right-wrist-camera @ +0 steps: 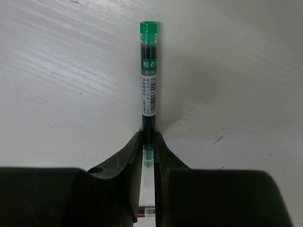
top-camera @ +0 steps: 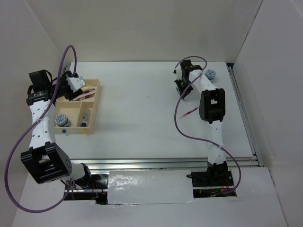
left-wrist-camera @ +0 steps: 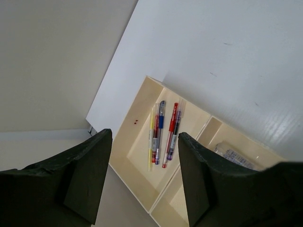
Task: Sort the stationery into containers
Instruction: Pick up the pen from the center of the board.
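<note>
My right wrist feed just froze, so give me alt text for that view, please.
The right gripper is shut on the near end of a green pen with a green cap and printed label, which points straight away over the white table. A red item shows low between the fingers.

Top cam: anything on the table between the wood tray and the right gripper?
Nothing: top view shows bare white table between the tray and the right gripper, which is shut on a green pen.
</note>
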Robot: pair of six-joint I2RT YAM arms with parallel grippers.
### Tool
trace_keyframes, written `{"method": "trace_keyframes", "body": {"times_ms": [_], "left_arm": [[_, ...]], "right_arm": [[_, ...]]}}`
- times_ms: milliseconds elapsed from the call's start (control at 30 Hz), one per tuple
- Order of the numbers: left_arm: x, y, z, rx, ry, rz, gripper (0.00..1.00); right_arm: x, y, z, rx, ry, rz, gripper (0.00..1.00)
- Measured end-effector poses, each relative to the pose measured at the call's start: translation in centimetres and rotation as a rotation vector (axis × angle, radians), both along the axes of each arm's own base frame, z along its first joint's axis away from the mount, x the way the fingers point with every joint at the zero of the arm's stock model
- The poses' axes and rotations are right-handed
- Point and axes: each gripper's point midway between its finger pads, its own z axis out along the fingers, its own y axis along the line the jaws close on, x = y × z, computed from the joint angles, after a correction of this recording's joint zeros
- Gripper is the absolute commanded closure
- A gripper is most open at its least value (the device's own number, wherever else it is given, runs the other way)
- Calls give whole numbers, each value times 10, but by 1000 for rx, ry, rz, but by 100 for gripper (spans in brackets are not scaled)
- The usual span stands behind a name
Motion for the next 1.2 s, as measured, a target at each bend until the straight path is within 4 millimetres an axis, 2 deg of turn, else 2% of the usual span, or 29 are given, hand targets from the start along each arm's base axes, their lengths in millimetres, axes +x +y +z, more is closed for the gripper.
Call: {"method": "trace_keyframes", "body": {"times_ms": [33,100,233,333,467,600,667,767,867,1033,1200], "left_arm": [[-3,-2,-1,-1,2,-3,30],[-8,-8,0,-2,1,-12,30],[-14,-21,9,5,-23,-42,31],[-23,-48,12,26,-52,-105,31],[-52,-114,0,62,-92,-268,31],[-87,-190,-13,106,-123,-490,31],[-99,-217,-18,125,-130,-568,30],[-110,-244,-20,165,-165,-640,28],[-121,-266,-25,201,-206,-700,28],[-141,-288,-42,264,-223,-782,29],[-140,-297,-52,312,-217,-794,29]], "right_arm": [[0,0,0,1,-1,2,97],[0,1,0,6,-6,3,99],[-6,9,4,55,5,18,100],[-16,26,22,145,12,49,100],[-60,69,82,311,-5,143,100],[-118,141,156,499,-48,337,100],[-152,171,178,576,-37,437,100],[-200,200,184,649,42,542,100],[-225,208,174,680,130,569,100],[-240,211,176,719,202,568,100],[-248,216,183,754,226,589,100]]}}
